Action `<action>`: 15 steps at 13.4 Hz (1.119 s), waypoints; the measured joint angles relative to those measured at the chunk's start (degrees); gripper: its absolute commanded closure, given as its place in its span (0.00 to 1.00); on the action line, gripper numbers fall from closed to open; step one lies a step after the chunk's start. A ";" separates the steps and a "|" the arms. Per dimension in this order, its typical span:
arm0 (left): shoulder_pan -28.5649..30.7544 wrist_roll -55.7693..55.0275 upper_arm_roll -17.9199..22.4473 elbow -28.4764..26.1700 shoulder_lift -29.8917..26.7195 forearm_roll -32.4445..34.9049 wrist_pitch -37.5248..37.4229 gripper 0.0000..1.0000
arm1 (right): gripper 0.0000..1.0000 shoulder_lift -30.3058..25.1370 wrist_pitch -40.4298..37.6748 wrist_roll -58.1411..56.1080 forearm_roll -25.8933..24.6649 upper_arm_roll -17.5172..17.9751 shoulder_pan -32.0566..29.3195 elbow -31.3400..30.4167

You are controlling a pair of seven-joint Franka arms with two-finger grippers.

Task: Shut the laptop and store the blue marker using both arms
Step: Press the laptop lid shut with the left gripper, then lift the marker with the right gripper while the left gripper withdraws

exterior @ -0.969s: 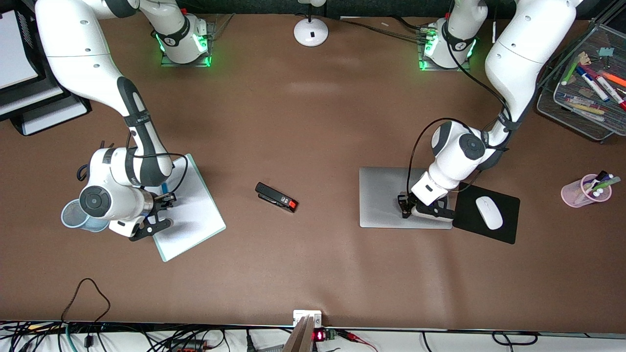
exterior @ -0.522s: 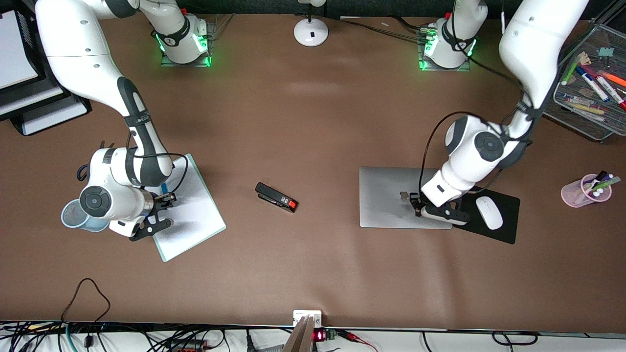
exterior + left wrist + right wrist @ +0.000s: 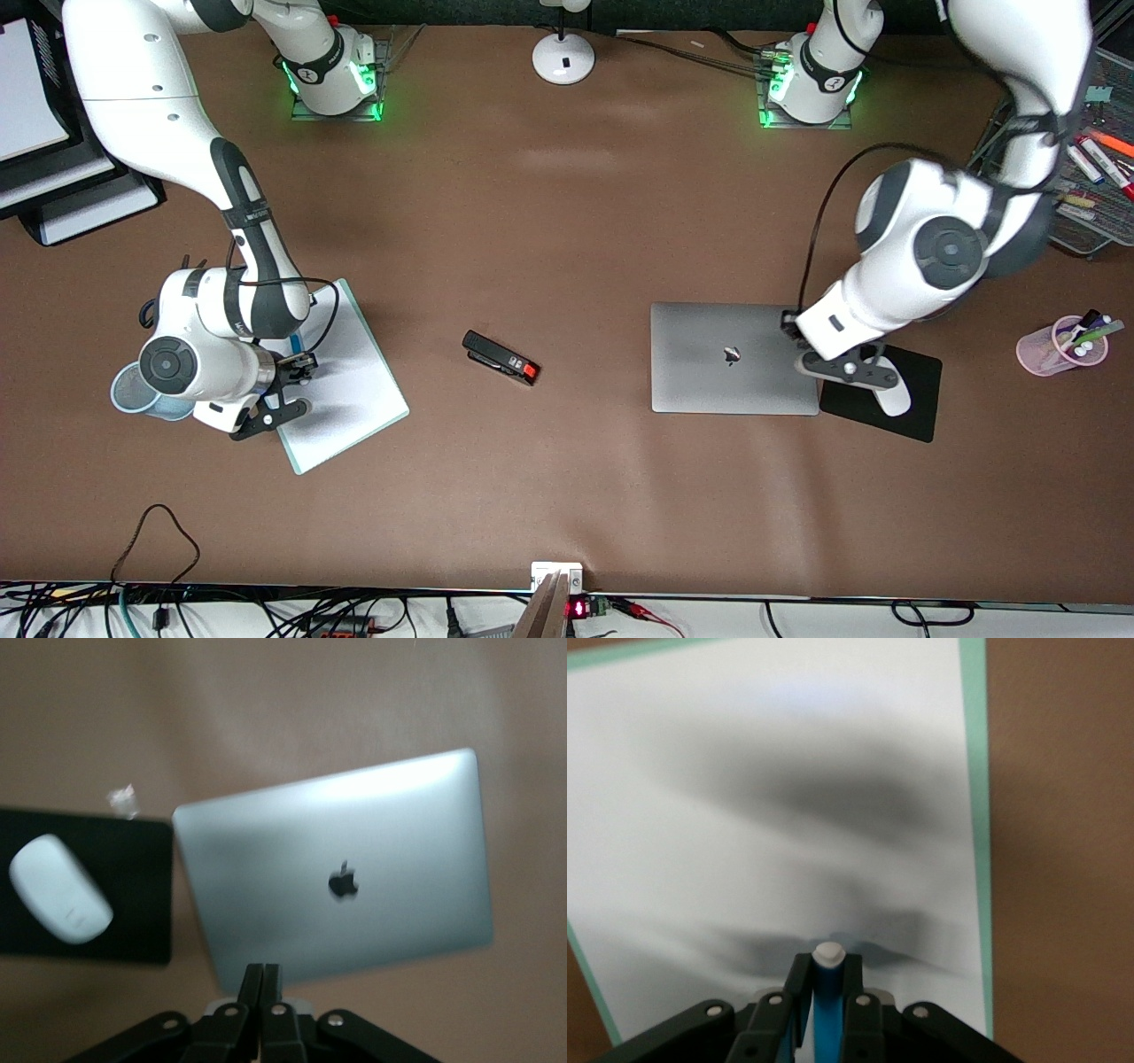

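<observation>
pinching blue marker [image 3: 827, 1001]: right jaws, wrist view only | left jaws pressed together above laptop [image 3: 337, 873]

left gripper [image 3: 791, 330] has come off the laptop [image 3: 709, 381]: 1 s ago it sat on the lid's middle, hiding the apple logo [image 3: 731, 354]; now it's over the lid's edge by the mouse pad [image 3: 917, 394], fingers pressed together, empty. logo fully in view. left arm's wrist & elbow swung toward its own end of the table, now covering part of the mesh tray [image 3: 1076, 230]. its black bracket overlaps the white mouse [image 3: 893, 400].
</observation>
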 measured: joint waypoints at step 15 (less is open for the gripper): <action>-3.89 5.33 15.26 -1.68 -20.99 -4.98 -11.58 0.00 | 1.00 -16.63 -2.69 -11.21 -0.61 0.17 0.26 7.11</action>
